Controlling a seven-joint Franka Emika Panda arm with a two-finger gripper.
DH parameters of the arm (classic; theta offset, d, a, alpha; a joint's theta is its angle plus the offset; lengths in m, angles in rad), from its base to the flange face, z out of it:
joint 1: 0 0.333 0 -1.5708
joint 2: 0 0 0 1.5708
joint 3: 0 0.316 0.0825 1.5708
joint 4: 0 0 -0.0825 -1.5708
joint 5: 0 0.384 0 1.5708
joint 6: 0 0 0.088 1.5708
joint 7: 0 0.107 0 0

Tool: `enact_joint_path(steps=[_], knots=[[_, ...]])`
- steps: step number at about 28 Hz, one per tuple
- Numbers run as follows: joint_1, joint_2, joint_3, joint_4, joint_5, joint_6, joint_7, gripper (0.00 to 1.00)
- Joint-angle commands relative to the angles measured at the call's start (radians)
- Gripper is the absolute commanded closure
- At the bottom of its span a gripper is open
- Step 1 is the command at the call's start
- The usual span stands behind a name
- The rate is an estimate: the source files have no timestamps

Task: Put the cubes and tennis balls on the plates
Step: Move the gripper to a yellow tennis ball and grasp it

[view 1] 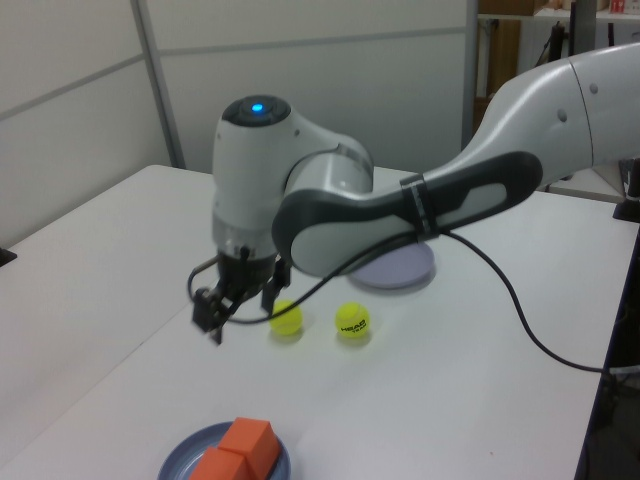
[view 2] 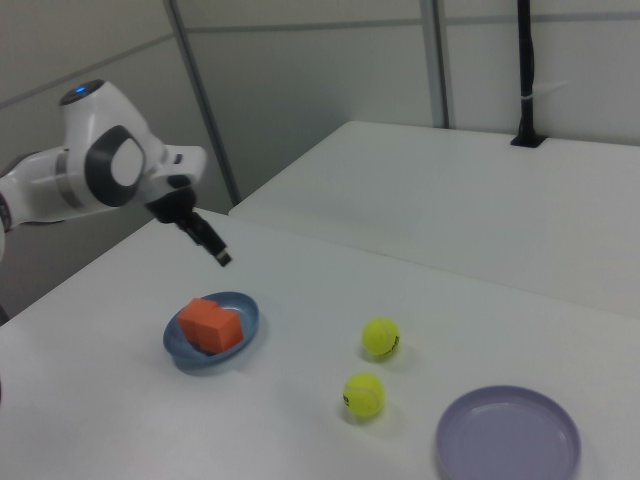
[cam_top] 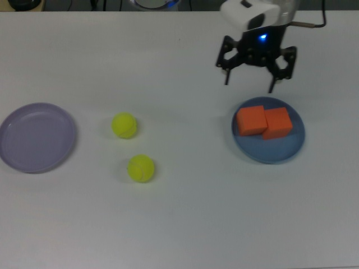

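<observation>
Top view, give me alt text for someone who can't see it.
Two orange cubes sit side by side on a round blue plate, with the robot's open black gripper hovering empty beyond them. Two yellow-green tennis balls lie on the white table, and a lavender plate holds nothing.

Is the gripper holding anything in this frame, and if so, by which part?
Nothing is held. The gripper hangs open and empty above the table, apart from the two orange cubes lying on the blue plate.
</observation>
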Motion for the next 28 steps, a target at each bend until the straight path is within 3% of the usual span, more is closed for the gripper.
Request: enact_joint_path(steps=[1, 3, 9, 13, 18, 23, 28], knots=[[-0.017, 0.0, -0.094, -0.027, -0.007, -0.013, -0.072, 0.0], [-0.04, 0.01, -0.132, -0.057, -0.003, -0.017, -0.101, 0.0], [-0.091, 0.053, -0.169, -0.085, 0.007, -0.017, -0.176, 0.0], [-0.114, 0.053, -0.188, -0.098, 0.042, -0.019, -0.237, 0.0], [-0.119, 0.062, -0.245, -0.128, 0.105, -0.022, -0.331, 0.0], [-0.125, 0.064, -0.28, -0.167, 0.115, -0.017, -0.394, 0.0], [-0.146, 0.101, -0.321, -0.167, 0.189, -0.017, -0.504, 0.0]])
